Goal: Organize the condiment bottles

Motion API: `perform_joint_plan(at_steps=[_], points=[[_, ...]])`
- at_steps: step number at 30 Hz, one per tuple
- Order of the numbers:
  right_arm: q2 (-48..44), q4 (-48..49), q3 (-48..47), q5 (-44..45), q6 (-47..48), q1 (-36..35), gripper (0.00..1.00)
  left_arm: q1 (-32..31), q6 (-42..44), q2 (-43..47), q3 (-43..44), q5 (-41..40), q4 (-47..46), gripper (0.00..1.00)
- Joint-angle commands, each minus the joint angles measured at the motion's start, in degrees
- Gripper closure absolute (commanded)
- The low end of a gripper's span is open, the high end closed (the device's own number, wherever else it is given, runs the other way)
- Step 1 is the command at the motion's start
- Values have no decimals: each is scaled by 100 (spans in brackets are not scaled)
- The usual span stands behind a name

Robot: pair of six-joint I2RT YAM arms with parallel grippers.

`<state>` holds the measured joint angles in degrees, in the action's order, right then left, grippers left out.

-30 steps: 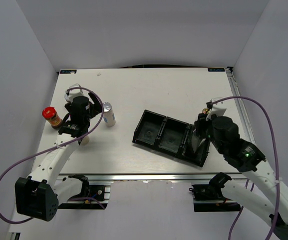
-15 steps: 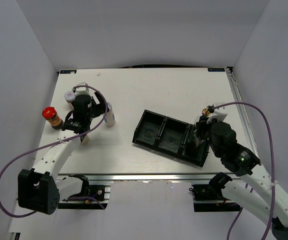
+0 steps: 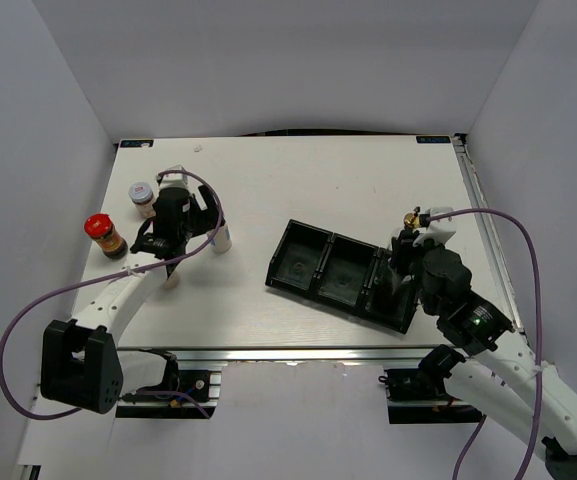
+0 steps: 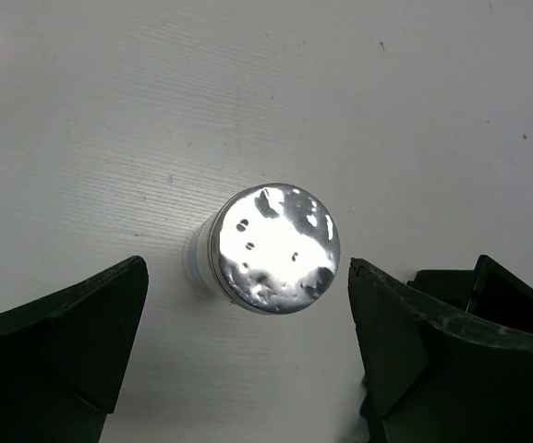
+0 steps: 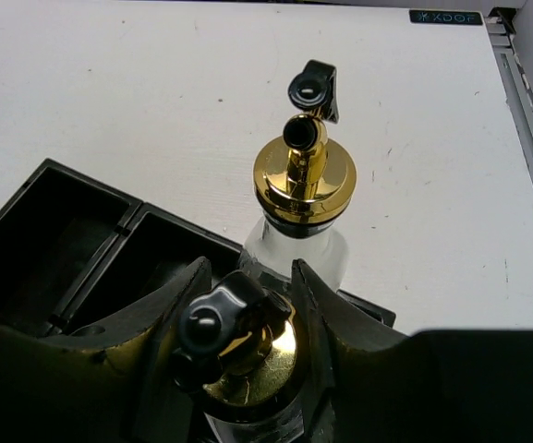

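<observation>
In the left wrist view a silver-capped shaker (image 4: pixel 275 249) stands upright on the white table between the spread fingers of my left gripper (image 4: pixel 248 286), which is open and not touching it. From above, the left gripper (image 3: pixel 204 228) covers only the top of that shaker (image 3: pixel 223 238). My right gripper (image 5: pixel 248 305) is shut on the gold pourer top of a clear glass bottle (image 5: pixel 257 365) over the right end of the black tray (image 5: pixel 72 231). A second gold-topped bottle (image 5: pixel 303 175) stands just beyond it and also shows from above (image 3: pixel 411 218).
A red-capped brown jar (image 3: pixel 101 235) and a small pale-lidded jar (image 3: pixel 142 193) stand left of the left arm. A pale object (image 3: pixel 171 281) peeks out under that arm. The tray (image 3: pixel 313 262) lies slanted at centre right, its two left compartments holding nothing.
The left gripper has moved right, over the shaker, uncovering more of the small pale-lidded jar. The right arm has shifted slightly and still holds its bottle.
</observation>
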<state>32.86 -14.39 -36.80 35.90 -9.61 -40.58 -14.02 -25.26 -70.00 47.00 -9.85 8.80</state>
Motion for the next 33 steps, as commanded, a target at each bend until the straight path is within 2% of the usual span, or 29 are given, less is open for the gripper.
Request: perform_joint_plan(at_steps=[1,6,7,9,10,13,15,16,24,27,28,33], points=[[-113,982,32,189,257,-12,100,-30,82,74,213,79,-80,2],[-105,1079,129,154,310,-12,100,-30,82,48,195,123,-159,2],[-87,1018,111,163,197,-12,97,-39,100,21,221,123,-142,2],[-43,791,76,172,56,-3,87,-39,91,-23,239,132,-124,2],[-52,728,67,154,-23,-12,73,-39,108,-49,248,141,-124,2],[-157,535,102,163,-199,-12,54,-57,117,-76,248,141,-115,2],[-262,394,102,198,-375,-3,48,-57,117,-84,257,132,-106,2],[-298,298,111,207,-419,-3,37,-66,126,-76,257,132,-98,2],[-561,-55,32,391,-595,-12,32,-92,161,-102,309,106,-36,2],[-483,-265,-152,461,-595,-3,20,-118,170,-128,344,79,16,2],[-448,-335,-222,540,-595,-12,11,-118,179,-146,353,71,8,2],[-395,-757,-784,804,-762,-12,11,-171,284,-321,476,9,148,2]])
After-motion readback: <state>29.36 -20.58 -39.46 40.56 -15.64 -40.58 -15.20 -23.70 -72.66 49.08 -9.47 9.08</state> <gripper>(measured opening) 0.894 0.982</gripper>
